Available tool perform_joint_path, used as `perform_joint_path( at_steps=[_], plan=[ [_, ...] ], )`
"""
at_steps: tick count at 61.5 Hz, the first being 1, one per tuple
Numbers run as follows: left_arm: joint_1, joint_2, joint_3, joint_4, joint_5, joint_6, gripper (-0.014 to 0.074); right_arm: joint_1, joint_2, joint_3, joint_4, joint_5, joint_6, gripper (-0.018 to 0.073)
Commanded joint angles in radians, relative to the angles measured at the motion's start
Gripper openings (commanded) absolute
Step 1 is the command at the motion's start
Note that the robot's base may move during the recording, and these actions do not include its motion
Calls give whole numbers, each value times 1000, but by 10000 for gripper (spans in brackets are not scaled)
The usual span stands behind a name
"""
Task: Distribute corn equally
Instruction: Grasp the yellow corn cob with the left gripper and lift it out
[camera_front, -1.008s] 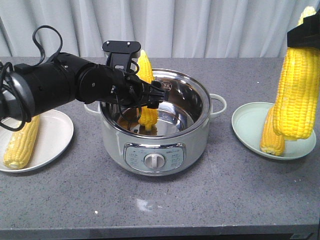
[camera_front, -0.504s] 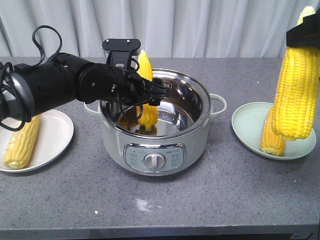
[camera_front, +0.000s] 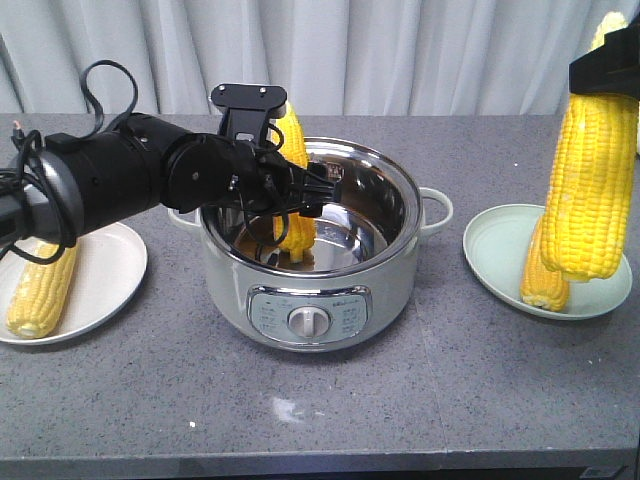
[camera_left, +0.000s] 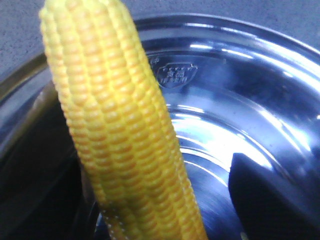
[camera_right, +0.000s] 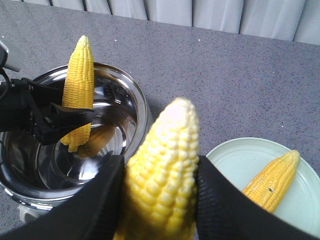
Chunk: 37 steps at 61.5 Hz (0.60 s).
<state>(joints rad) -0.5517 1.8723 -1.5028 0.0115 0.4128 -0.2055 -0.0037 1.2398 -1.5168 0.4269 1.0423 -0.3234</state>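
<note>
- Your left gripper (camera_front: 305, 190) reaches over the rim of the pale green electric cooking pot (camera_front: 310, 305), which has a shiny steel inner bowl (camera_left: 240, 100). Its jaws are drawn in against the sides of a slim yellow corn cob (camera_front: 290, 135) and grip it about halfway along.
- That slim cob stands nearly upright inside the bowl, with its pointed tip above the rim and its blunt end low near the steel floor. You cannot tell whether it touches the floor.
- In your left wrist view the same cob (camera_left: 125, 135) fills the left half, with its kernel rows sharp against the steel wall.
- Your right gripper (camera_right: 162, 200) has a thick yellow corn cob (camera_front: 590, 180) clamped between its black fingers (camera_right: 105, 200), one pad on each side near the tapered end. The pale tip pokes past the fingers.
- This thick cob hangs in the air with its heavy end down. In the front view it overlaps the round pale green plate (camera_front: 490, 250) to the right of the pot.
- A short yellow corn cob (camera_front: 543, 275) lies on that green plate.
- To the left of the pot, a round white plate (camera_front: 110, 270) carries a long yellow corn cob (camera_front: 40, 285), partly hidden behind your left arm.
- Pot and both plates sit on the grey speckled countertop (camera_front: 450, 400).
</note>
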Motion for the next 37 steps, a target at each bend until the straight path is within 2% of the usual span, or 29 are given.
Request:
perform_joint_path(
  at_steps=[1,21,28,37],
  plan=[
    [-7,-24,-26,-22,-39,-15,575,-6,-23,-22,24,-57,-7,186],
    [-7,5,-28,-21,-59,-14,563,-6,-23,-22,24,-57,-9,186],
    [-7,5,-28,-20,-76,-14,506,-6,-23,-22,24,-57,-9,186],
    [-7,5,-28,-20,-78,-14,371,-6,-23,-22,24,-57,-9,186]
  ],
)
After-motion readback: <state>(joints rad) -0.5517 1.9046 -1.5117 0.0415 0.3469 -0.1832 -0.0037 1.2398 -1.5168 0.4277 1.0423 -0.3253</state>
